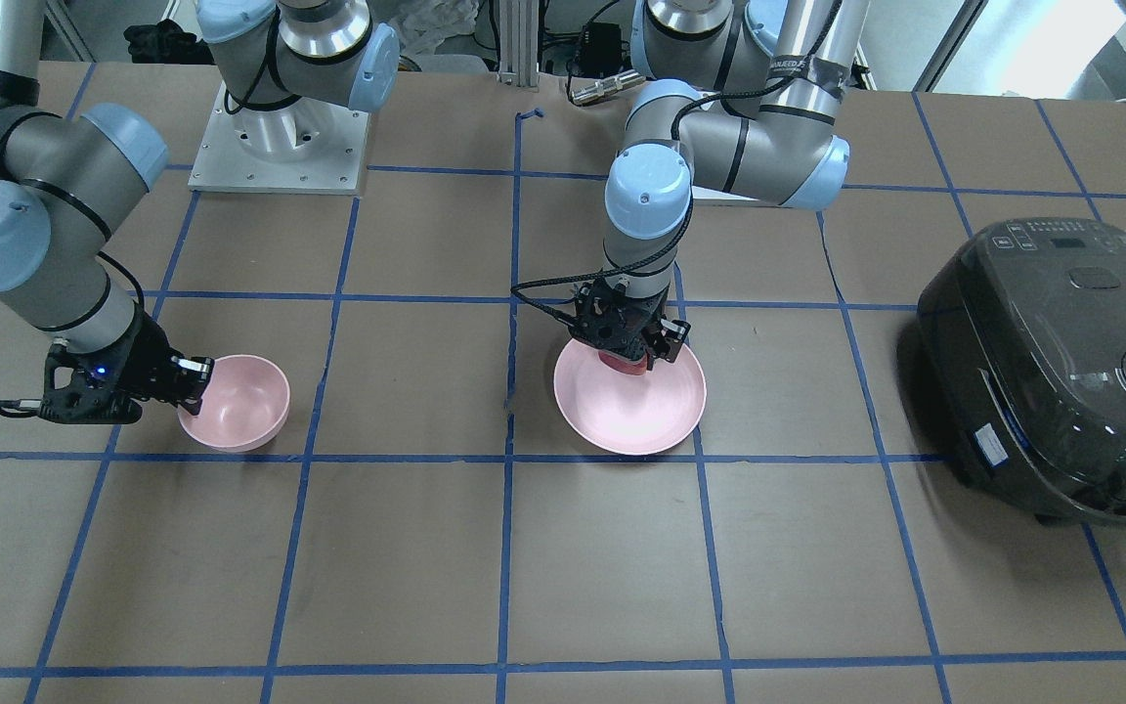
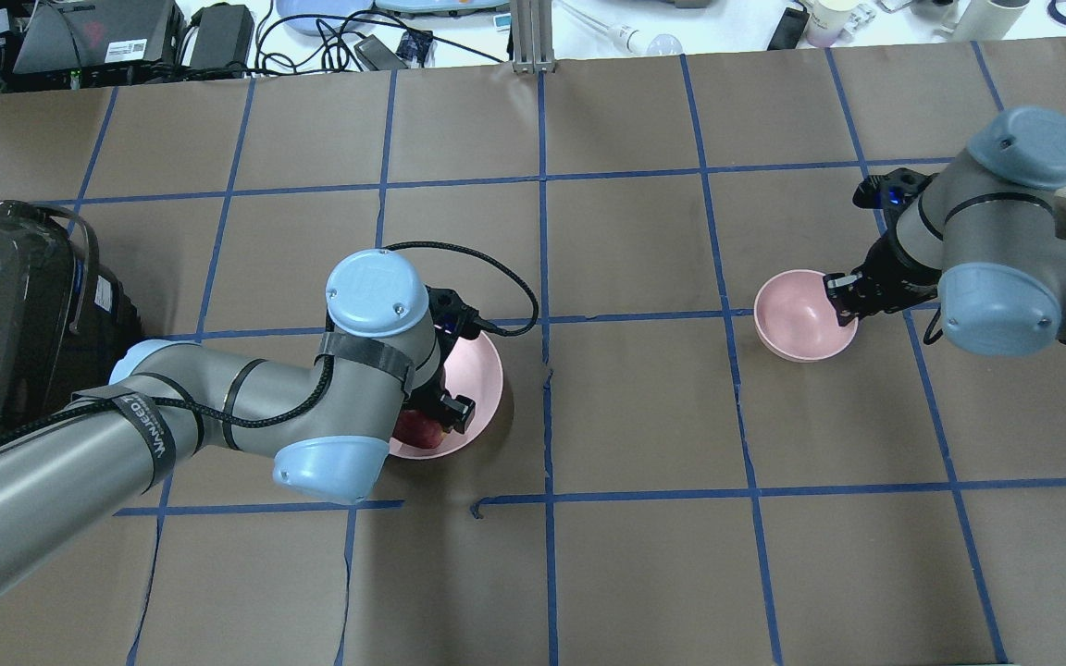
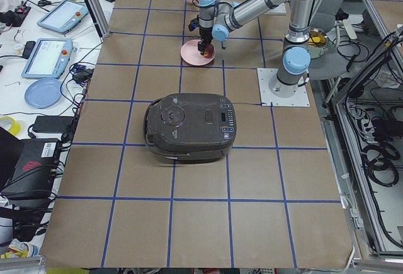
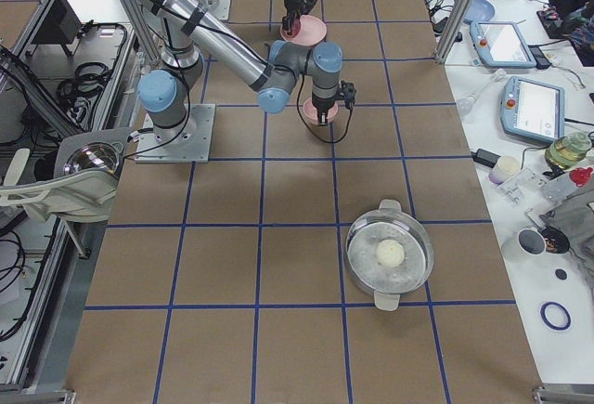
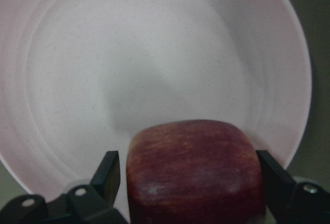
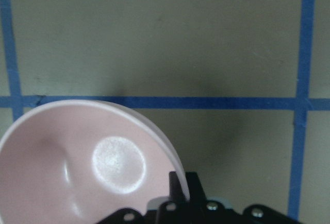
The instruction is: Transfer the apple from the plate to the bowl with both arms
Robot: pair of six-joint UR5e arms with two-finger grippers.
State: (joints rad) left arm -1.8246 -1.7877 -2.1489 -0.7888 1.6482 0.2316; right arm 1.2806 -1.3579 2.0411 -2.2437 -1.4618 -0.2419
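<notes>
The apple (image 5: 193, 172) sits on the plate (image 1: 631, 416), off-centre, close to the rim on the robot's side; it is dark red and blocky, and in the left wrist view it fills the space between the two black fingers (image 5: 109, 170). The left gripper (image 1: 627, 350) points straight down over it with a finger on each flank; one finger seems to meet the fruit, while a thin strip of pale plate shows between the other finger and the skin, so the claw is spread about the apple and not clamped. The plate lies flat on the brown, blue-taped table (image 1: 407, 548), near its middle. The bowl (image 1: 240, 396) stands upright well apart from the plate, towards the robot's right, with nothing in it; the right gripper (image 1: 194, 381) points straight down from above, and its fingers are pinched together on the bowl's rim, which the right wrist view shows running in between them. A dark rice cooker (image 1: 1052, 362) sits beyond the plate on the robot's left, lid down.
</notes>
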